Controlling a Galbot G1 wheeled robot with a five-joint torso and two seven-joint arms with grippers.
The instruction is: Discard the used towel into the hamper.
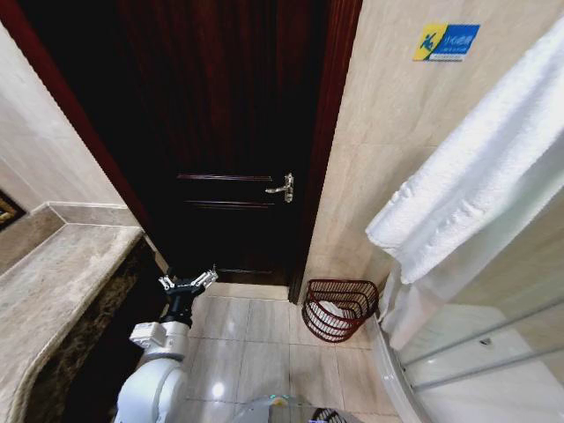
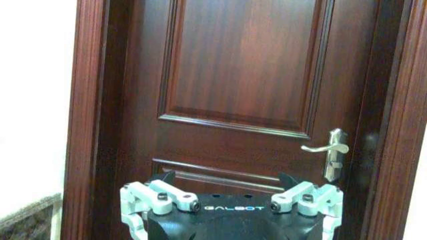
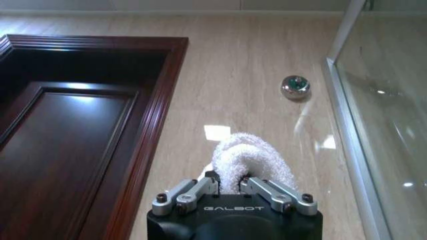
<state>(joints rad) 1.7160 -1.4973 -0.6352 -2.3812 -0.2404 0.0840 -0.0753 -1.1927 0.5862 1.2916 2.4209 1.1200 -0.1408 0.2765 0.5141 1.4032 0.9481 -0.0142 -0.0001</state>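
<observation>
Overhead, one white towel (image 1: 476, 167) hangs raised at the right, its bunched end clenched in the right gripper (image 3: 230, 187) jaws. One hamper (image 1: 339, 308) sits on the tiled floor (image 1: 256, 348) below, against the wall beside the door (image 1: 225, 132), perhaps with something pale inside. Left gripper (image 1: 188, 282) idles low before the door, jaws spread, grasping nothing.

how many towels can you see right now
2, possibly. One white towel hangs high on the right, pinched in the right gripper. Something white lies inside the hamper on the floor by the door; it may be a second towel.
</observation>
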